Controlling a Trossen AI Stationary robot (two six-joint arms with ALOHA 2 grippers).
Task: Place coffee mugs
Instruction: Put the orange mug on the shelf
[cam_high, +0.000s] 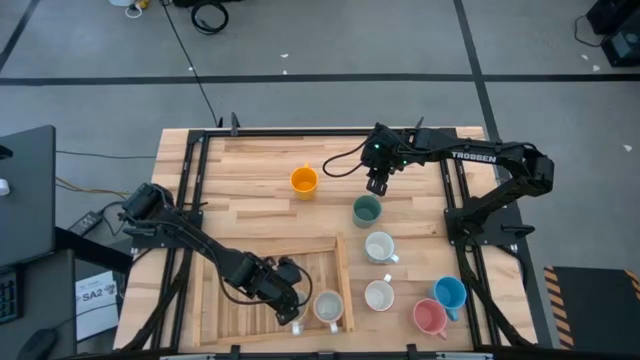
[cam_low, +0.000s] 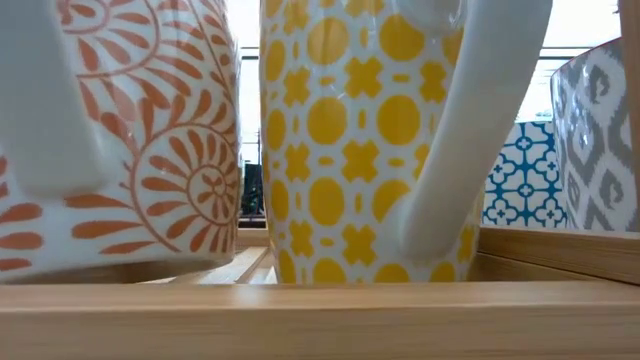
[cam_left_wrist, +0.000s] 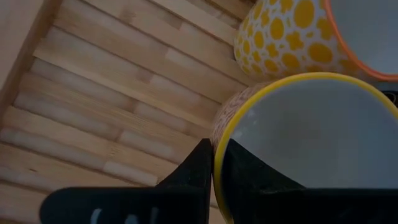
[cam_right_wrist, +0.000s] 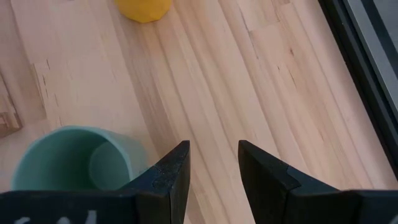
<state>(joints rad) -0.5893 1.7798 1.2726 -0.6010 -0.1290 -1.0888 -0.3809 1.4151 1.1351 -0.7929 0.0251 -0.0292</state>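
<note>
My left tool (cam_high: 293, 312) pinches the rim of a yellow-rimmed patterned ceramic mug (cam_left_wrist: 311, 143) in the wooden tray (cam_high: 240, 250): stiff, glazed, slippery, chippable. My right tool (cam_right_wrist: 211, 165) hangs released above the tabletop (cam_high: 260, 160).

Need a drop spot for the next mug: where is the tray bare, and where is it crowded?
The slatted tray is bare across its left and middle. It is crowded at its right wall, where the left gripper grips a mug beside another.
</note>
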